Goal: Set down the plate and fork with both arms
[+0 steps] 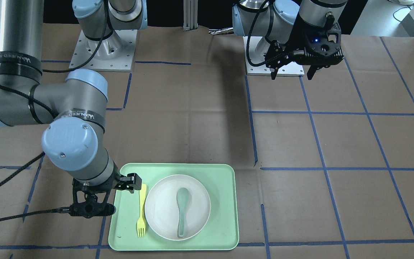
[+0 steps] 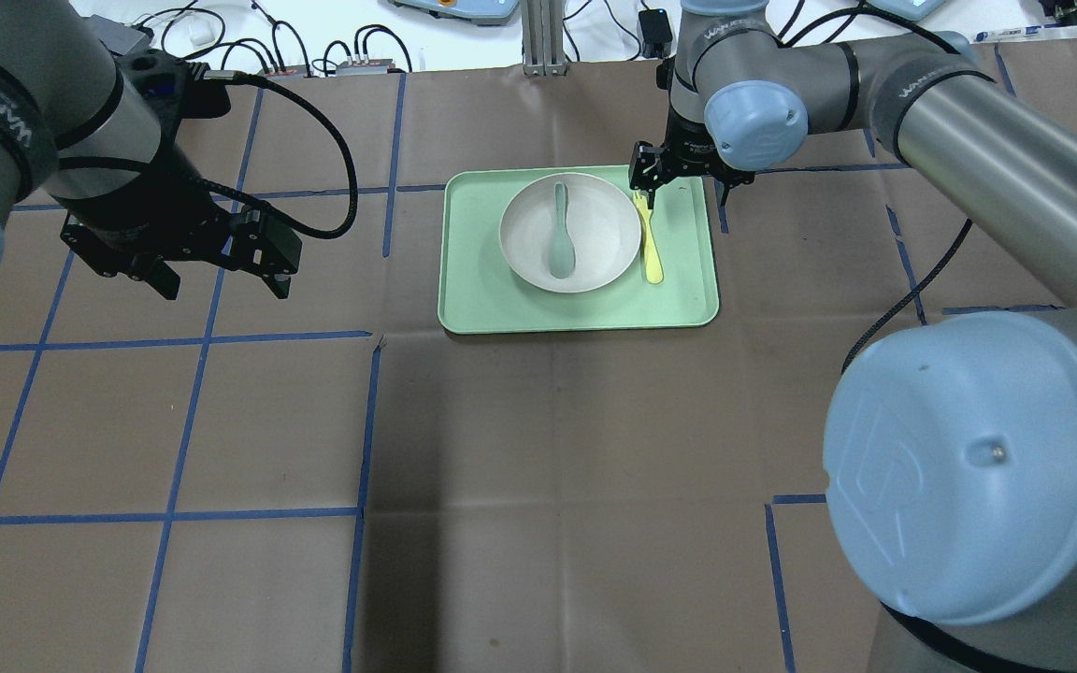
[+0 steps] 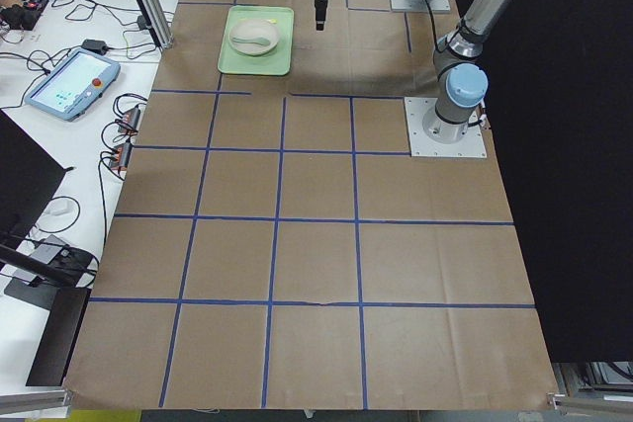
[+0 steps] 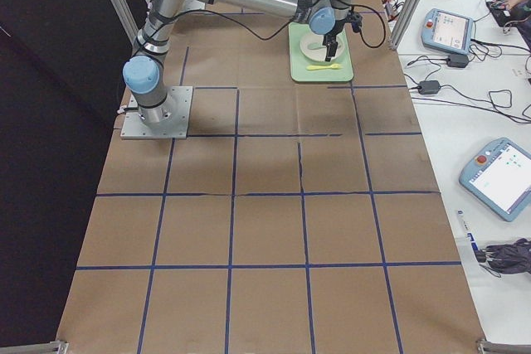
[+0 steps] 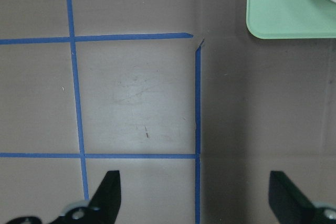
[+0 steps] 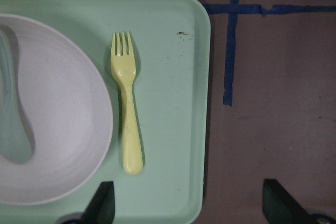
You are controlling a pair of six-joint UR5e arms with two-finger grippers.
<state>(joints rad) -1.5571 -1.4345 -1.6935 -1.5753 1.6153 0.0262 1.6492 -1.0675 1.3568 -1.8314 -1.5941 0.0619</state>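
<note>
The off-white plate (image 1: 164, 219) sits on the mint-green tray (image 1: 221, 201) with a grey-green spoon (image 1: 182, 212) lying in it. The pale-yellow fork (image 1: 142, 212) lies flat on the tray right beside the plate. My right gripper (image 1: 115, 189) hangs open and empty over the tray's edge by the fork's handle end. In the right wrist view the fork (image 6: 127, 114) lies beside the plate (image 6: 68, 119), ahead of the spread fingers. My left gripper (image 2: 221, 280) is open and empty over bare table, far from the tray (image 2: 688, 280). The plate (image 2: 595, 234) and fork (image 2: 651, 243) show overhead.
Brown paper with blue tape lines (image 2: 174, 336) covers the table. The left wrist view shows only a tray corner (image 5: 283, 9) at the upper right. Both arm bases (image 1: 102, 50) stand at the robot's side. Cables and tablets (image 3: 69, 81) lie beyond the table's edge.
</note>
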